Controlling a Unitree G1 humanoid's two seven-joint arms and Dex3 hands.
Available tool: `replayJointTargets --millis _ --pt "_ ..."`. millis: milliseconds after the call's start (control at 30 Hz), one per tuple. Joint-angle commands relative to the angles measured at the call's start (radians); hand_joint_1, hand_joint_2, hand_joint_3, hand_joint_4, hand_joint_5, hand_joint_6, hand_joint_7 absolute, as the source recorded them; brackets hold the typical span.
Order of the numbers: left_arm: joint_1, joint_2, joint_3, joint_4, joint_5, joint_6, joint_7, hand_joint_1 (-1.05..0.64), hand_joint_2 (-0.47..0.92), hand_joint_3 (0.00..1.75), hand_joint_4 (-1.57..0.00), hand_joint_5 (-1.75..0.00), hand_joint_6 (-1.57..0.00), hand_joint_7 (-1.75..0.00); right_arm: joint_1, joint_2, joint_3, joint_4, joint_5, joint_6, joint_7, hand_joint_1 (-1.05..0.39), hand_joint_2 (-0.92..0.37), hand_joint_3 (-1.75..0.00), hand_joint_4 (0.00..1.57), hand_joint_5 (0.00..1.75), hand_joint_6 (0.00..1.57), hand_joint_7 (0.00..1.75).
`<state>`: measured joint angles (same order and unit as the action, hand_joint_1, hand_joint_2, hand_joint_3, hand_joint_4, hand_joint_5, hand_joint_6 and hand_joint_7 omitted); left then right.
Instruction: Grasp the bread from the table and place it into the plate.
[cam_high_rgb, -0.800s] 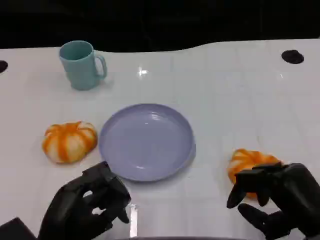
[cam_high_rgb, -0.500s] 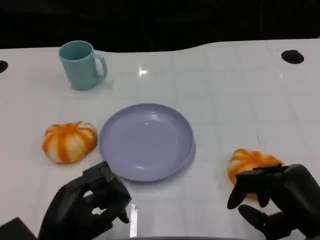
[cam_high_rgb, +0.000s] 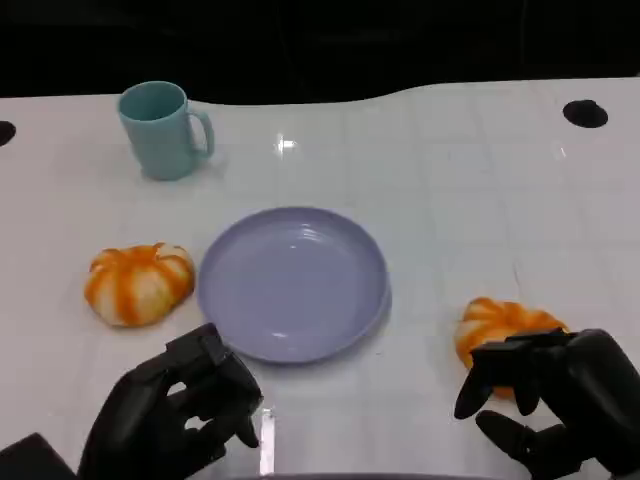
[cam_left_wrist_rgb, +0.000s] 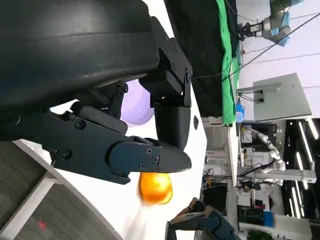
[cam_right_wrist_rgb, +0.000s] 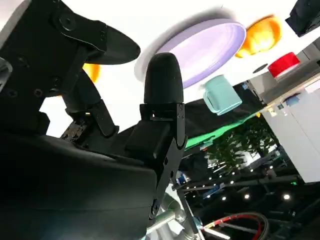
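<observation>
Table: white glossy surface, dark background behind.
Plate: lavender plate, mid-table, nothing in it.
Bread: one orange-striped bun left of plate; second bun right of plate, just ahead of right hand.
Right hand: fingers nearly closed, holding nothing.
Left hand: fingers curled, nothing held.
Mug: teal mug, far left.
Right wrist view: green backdrop, red object beyond table.
</observation>
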<state>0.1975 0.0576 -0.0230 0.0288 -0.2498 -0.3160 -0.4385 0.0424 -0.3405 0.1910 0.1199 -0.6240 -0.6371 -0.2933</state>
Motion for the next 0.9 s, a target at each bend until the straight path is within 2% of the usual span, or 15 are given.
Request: replayJointTargets --millis 33,133,267,333,433,533,667,733,900 --pt "-0.001 0.01 0.01 0.002 -0.006 -0.006 -0.002 -0.53 0.92 0.31 -0.66 -1.75 -0.6 -1.52 -0.004 0.0 -0.007 0.006 0.005 0.001 -0.004 -0.02 -0.12 -1.24 1.05 1.52 0.98 1.07" --pt "-0.003 0.013 0.013 0.006 -0.004 -0.007 -0.001 -0.53 0.92 0.31 -0.66 -1.75 -0.59 -1.53 -0.001 0.002 -0.011 -0.004 0.005 0.012 -0.002 -0.02 -0.14 -1.21 1.04 1.5 0.96 1.01" --pt "-0.006 0.013 0.017 0.013 -0.007 -0.01 -0.004 -0.53 0.92 0.3 -0.65 -1.75 -0.59 -1.53 0.013 0.005 -0.02 -0.043 0.008 0.056 0.015 -0.05 -0.17 -1.19 0.98 1.35 0.98 0.81" --pt "-0.008 0.013 0.019 0.018 -0.01 -0.014 -0.009 -0.53 0.92 0.3 -0.66 -1.75 -0.59 -1.53 0.024 0.0 -0.026 -0.089 -0.002 0.096 0.034 -0.06 -0.18 -1.17 0.91 1.36 1.0 0.66" --pt "-0.008 0.015 0.021 0.018 -0.013 -0.009 -0.012 -0.52 0.92 0.31 -0.66 -1.75 -0.59 -1.53 0.04 -0.019 -0.036 -0.175 -0.044 0.179 0.084 -0.12 -0.23 -1.1 0.8 1.3 0.93 0.52" --pt "-0.009 0.017 0.021 0.017 -0.018 -0.002 -0.014 -0.52 0.92 0.3 -0.66 -1.75 -0.59 -1.53 0.056 -0.039 -0.042 -0.259 -0.095 0.263 0.151 -0.24 -0.46 -0.69 0.66 0.97 0.81 0.32" --pt "-0.008 0.02 0.022 0.018 -0.01 -0.002 -0.007 -0.53 0.92 0.3 -0.66 -1.75 -0.59 -1.54 0.086 -0.045 -0.049 -0.391 -0.123 0.383 0.276 -0.32 -0.73 -0.19 0.35 0.58 0.63 0.09" --pt "-0.01 0.023 0.022 0.022 -0.009 -0.011 -0.012 -0.53 0.92 0.3 -0.66 -1.75 -0.59 -1.54 0.097 -0.051 -0.049 -0.451 -0.148 0.433 0.334 -0.34 -0.76 -0.11 0.28 0.52 0.57 0.04" --pt "-0.012 0.028 0.02 0.024 -0.01 -0.014 -0.023 -0.52 0.92 0.31 -0.66 -1.75 -0.59 -1.54 0.116 -0.069 -0.049 -0.595 -0.245 0.565 0.495 -0.51 -0.81 -0.03 0.12 0.47 0.36 0.0"
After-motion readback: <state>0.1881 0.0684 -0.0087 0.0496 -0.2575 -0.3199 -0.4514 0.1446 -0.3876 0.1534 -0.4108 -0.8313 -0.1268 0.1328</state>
